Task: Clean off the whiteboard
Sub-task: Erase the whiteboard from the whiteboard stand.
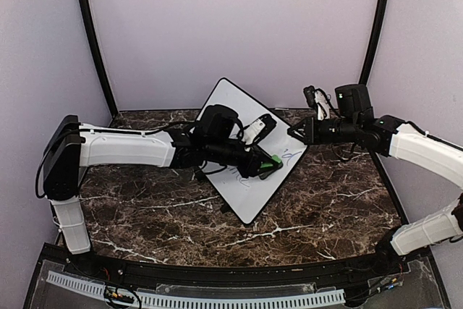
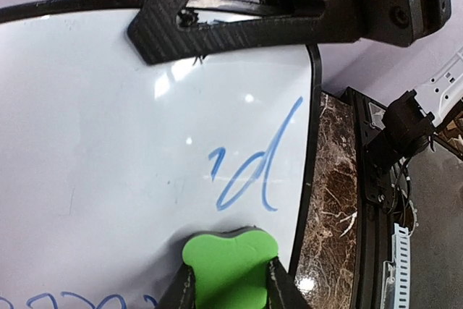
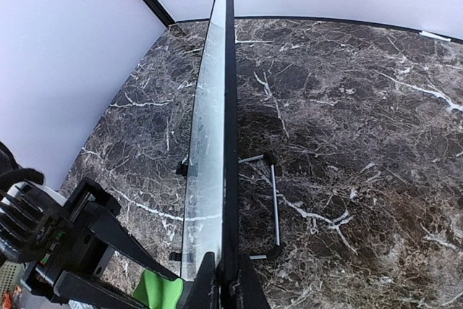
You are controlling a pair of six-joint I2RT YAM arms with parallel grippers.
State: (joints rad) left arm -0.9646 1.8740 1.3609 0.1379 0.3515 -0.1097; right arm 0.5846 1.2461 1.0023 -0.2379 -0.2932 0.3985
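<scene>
The left end effector [image 2: 230, 291] grips a green eraser [image 2: 228, 251] on the whiteboard [image 2: 94, 142]; the right end effector [image 3: 226, 289] clamps its edge. Sweeping flat across the blue writing [image 2: 257, 161] looks best.

Below my left gripper [image 1: 268, 166], the whiteboard [image 1: 228, 100] blocks all descent; the green eraser [image 2: 230, 265] in its jaws fills the gap. Just right and beyond, my right gripper [image 1: 294, 134] clamps the board's edge, barring that side. Bare table [image 1: 325, 208] nearward of both lies open.
</scene>
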